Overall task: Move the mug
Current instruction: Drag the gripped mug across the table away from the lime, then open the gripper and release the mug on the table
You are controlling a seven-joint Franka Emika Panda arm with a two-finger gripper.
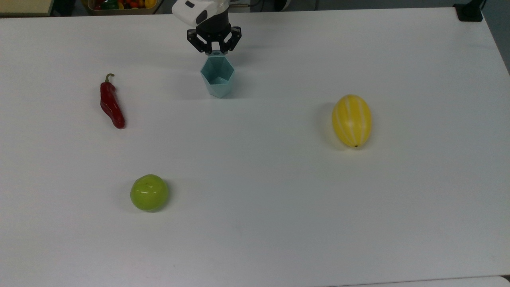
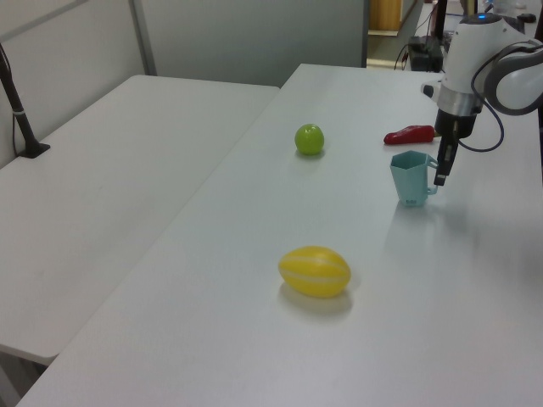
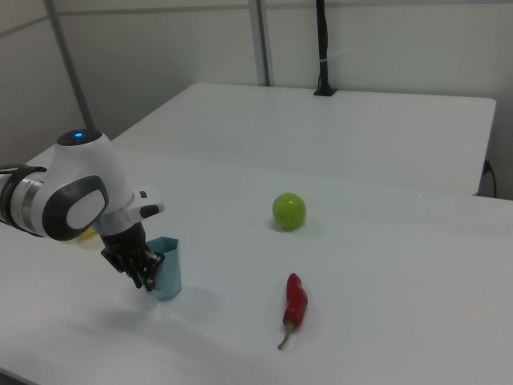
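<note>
The pale teal faceted mug (image 1: 217, 77) stands upright near the far middle of the white table (image 1: 279, 207), its hexagonal mouth facing up. My gripper (image 1: 215, 52) comes down from above at the mug's far side and is shut on the small tab handle. In the left view the mug (image 2: 411, 178) rests on the table with the gripper (image 2: 439, 175) at its right side. In the right view the gripper (image 3: 147, 279) is pressed against the mug's (image 3: 167, 269) left side, below the white arm.
A red chili (image 1: 111, 104) lies at the top view's left of the mug. A green apple (image 1: 149, 192) sits nearer the front left, a yellow striped melon (image 1: 352, 120) at the right. A bin of coloured items (image 1: 123, 4) stands beyond the far edge.
</note>
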